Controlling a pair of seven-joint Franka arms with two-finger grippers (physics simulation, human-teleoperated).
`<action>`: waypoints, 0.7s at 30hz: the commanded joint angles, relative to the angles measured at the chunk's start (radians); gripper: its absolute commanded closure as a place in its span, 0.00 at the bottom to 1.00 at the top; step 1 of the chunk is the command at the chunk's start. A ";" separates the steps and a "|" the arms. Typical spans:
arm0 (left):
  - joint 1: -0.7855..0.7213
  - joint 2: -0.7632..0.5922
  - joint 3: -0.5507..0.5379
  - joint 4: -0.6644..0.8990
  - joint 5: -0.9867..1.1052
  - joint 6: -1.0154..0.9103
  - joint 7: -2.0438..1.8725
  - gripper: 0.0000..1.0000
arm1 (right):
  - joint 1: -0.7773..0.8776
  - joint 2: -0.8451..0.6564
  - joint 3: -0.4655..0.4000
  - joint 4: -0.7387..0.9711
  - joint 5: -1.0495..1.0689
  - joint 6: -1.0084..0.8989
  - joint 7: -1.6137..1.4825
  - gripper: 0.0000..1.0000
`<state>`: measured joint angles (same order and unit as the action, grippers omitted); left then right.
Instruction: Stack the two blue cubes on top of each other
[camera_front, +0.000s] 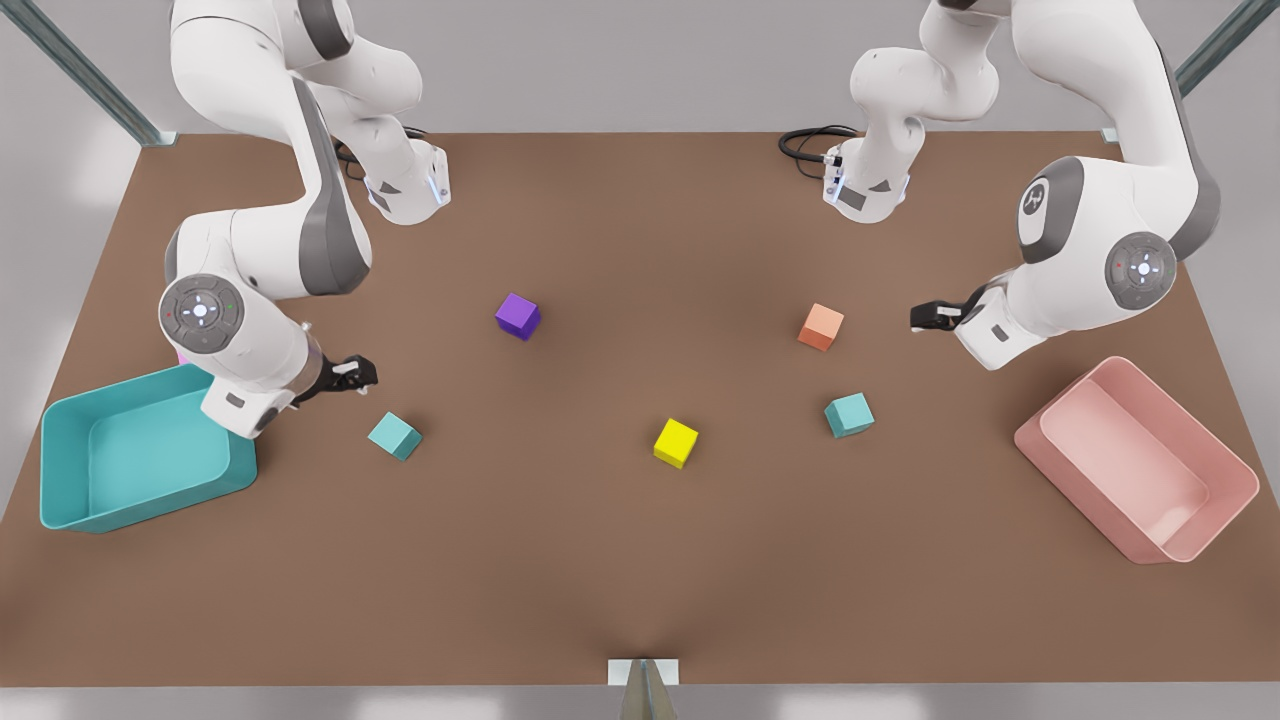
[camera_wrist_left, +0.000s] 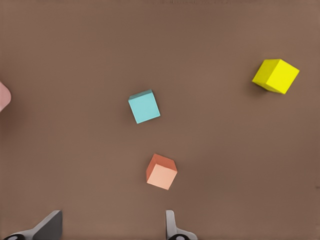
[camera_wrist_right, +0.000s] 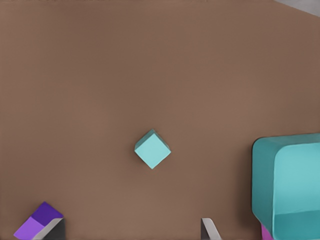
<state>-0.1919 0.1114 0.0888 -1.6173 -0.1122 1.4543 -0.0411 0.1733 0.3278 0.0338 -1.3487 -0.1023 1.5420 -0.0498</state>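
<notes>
Two blue cubes lie apart on the brown table. One blue cube (camera_front: 395, 435) (camera_wrist_right: 152, 149) sits at the front view's left, close to the teal bin. My right gripper (camera_front: 352, 375) (camera_wrist_right: 131, 234) hovers just behind it, open and holding nothing. The other blue cube (camera_front: 849, 414) (camera_wrist_left: 144, 106) rests at the front view's right, in front of the orange cube. My left gripper (camera_front: 925, 317) (camera_wrist_left: 110, 232) hangs open and empty beside the orange cube, back from that blue cube.
An orange cube (camera_front: 821, 326) (camera_wrist_left: 161, 172), a yellow cube (camera_front: 676, 442) (camera_wrist_left: 275, 75) and a purple cube (camera_front: 518, 316) (camera_wrist_right: 37, 222) stand between the arms. A teal bin (camera_front: 140, 505) (camera_wrist_right: 262, 175) sits at the front view's left edge, a pink bin (camera_front: 1235, 470) at its right.
</notes>
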 joint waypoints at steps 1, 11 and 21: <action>0.000 -0.001 0.000 0.001 0.000 0.003 -0.014 0.00 | -0.005 0.000 0.000 0.000 0.009 0.007 0.042 0.00; -0.003 0.011 -0.001 0.001 -0.017 0.004 -0.013 0.00 | -0.087 0.270 0.000 0.020 0.073 0.043 0.502 0.00; 0.003 0.034 -0.001 0.002 -0.026 -0.006 -0.016 0.00 | -0.129 0.189 0.000 -0.270 0.044 0.382 0.519 0.00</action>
<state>-0.1872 0.1470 0.0877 -1.6160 -0.1394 1.4524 -0.0504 0.0441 0.5176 0.0342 -1.6156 -0.0557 1.8264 0.2281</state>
